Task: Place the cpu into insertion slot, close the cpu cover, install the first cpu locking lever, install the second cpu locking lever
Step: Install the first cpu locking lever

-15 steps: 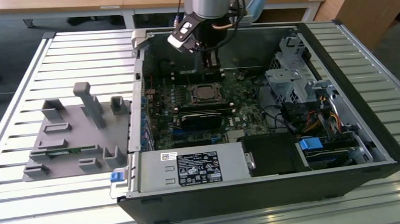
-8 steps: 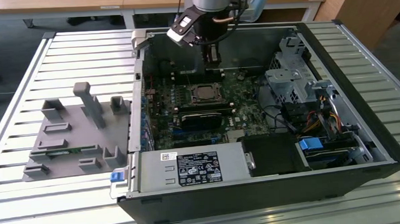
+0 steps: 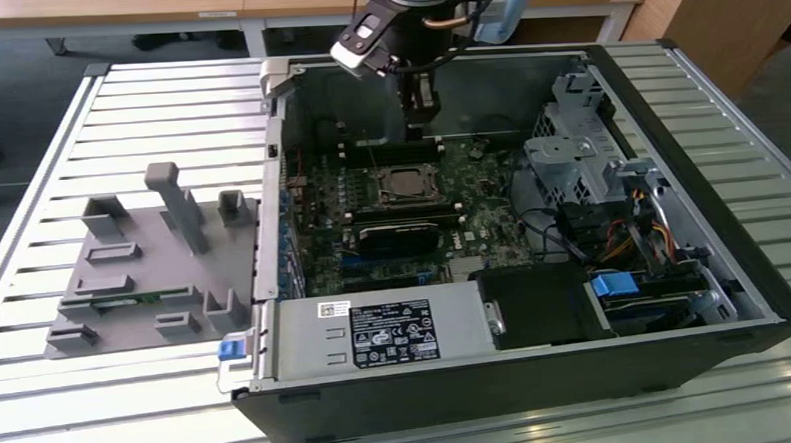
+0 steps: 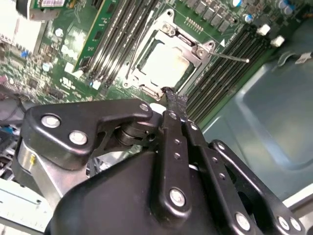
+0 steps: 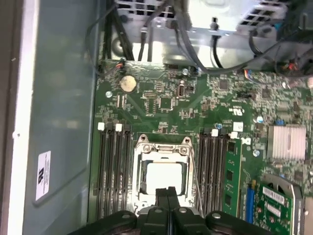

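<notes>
Slatted metal table [image 3: 111, 414], wooden desks [image 3: 159, 4]

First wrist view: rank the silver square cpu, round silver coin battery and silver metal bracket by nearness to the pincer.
1. Silver square cpu, directly at the tips of the pincer.
2. Round silver coin battery, farther off on the green board.
3. Silver metal bracket, farthest, past the board's edge.
</notes>
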`<state>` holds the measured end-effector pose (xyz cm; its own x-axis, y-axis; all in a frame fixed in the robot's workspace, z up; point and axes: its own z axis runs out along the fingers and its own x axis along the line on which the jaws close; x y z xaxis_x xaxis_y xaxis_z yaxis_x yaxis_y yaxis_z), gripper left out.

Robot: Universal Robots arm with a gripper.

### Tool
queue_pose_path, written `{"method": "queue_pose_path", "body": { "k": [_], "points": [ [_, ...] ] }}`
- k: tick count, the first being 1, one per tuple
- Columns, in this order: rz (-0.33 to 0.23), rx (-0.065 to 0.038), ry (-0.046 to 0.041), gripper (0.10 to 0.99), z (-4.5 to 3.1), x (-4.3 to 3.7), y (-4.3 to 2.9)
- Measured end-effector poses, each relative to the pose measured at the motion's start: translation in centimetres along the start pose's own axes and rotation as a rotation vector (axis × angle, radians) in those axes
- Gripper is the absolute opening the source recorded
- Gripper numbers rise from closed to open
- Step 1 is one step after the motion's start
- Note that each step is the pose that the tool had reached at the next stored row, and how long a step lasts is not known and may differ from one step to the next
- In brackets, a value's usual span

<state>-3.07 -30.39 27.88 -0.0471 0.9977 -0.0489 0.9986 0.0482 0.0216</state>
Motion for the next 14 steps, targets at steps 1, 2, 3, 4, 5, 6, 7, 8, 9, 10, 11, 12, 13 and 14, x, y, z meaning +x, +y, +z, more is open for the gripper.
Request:
{"method": "queue_pose_path", "body": {
  "k": [1, 2, 3, 4, 5, 6, 7, 8, 9, 10, 11, 12, 13, 14],
  "points": [
    [-0.018, -0.001, 0.0003, 0.122, -0.01, 0.00, 0.00],
    [-0.036, -0.002, 0.0007, 0.122, 0.00, 0.00, 0.00],
    [-0.054, -0.003, 0.0011, 0.122, 0.00, 0.00, 0.00],
    [-0.072, -0.003, 0.0015, 0.122, 0.00, 0.00, 0.00],
    [-0.091, -0.004, 0.0019, 0.122, 0.01, 0.00, 0.00],
    [-0.109, -0.005, 0.0023, 0.122, 0.01, 0.00, 0.00],
    [-0.127, -0.006, 0.0026, 0.122, 0.01, 0.00, 0.00],
    [-0.145, -0.007, 0.0030, 0.122, 0.01, 0.00, 0.00],
    [-0.163, -0.008, 0.0034, 0.122, 0.01, 0.00, 0.00],
    [-0.181, -0.009, 0.0038, 0.122, 0.01, 0.00, -0.01],
    [-0.199, -0.010, 0.0041, 0.122, 0.01, 0.00, 0.00],
    [-0.212, -0.010, 0.0045, 0.122, 0.01, 0.00, 0.00],
    [-0.222, -0.011, 0.0047, 0.122, 0.01, 0.00, 0.00],
    [-0.235, -0.011, 0.0050, 0.122, 0.01, 0.00, -0.01]
  ]
}}
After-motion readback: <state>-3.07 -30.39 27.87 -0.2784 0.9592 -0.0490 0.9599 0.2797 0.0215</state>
